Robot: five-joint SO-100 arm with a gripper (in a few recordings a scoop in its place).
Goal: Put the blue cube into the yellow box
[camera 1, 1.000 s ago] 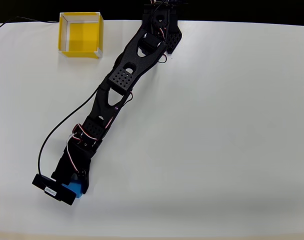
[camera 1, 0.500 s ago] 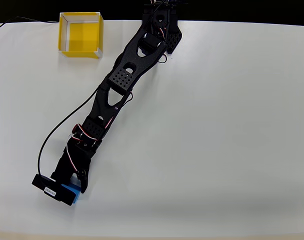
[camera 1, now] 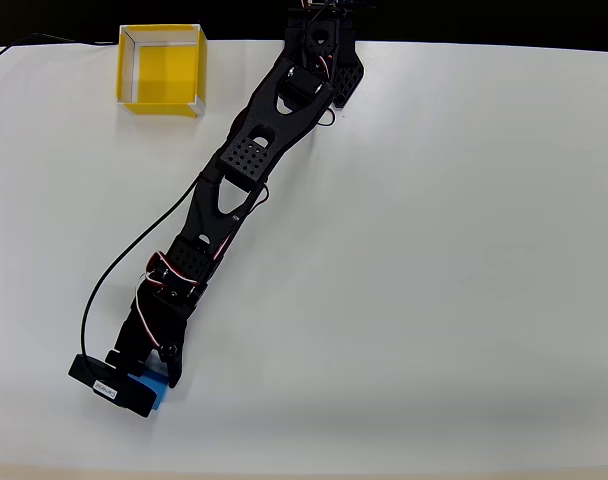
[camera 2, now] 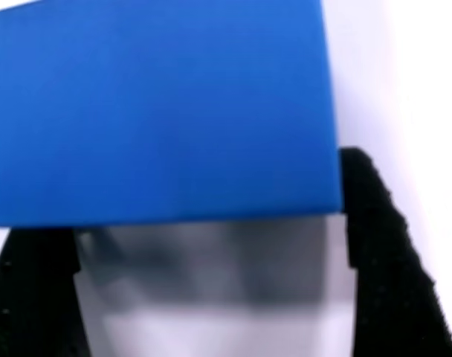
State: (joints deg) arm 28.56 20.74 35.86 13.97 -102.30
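The blue cube [camera 1: 156, 391] lies on the white table near the front left in the overhead view, mostly covered by my black gripper [camera 1: 147, 383]. In the wrist view the blue cube [camera 2: 163, 111] takes up the upper part of the picture. My gripper [camera 2: 196, 201] has one black finger [camera 2: 378, 245] tight against its right side and the other at its lower left corner. The jaws are shut on the cube. The yellow box [camera 1: 160, 69] stands open-topped at the far left corner, well away from the gripper.
The black arm [camera 1: 239, 165] runs diagonally from its base [camera 1: 324, 55] at the back edge down to the front left. A black cable [camera 1: 114, 270] loops along its left side. White table [camera 1: 434, 260] spreads out to the right.
The gripper has shifted slightly toward the front edge. Less of the blue shows from above now.
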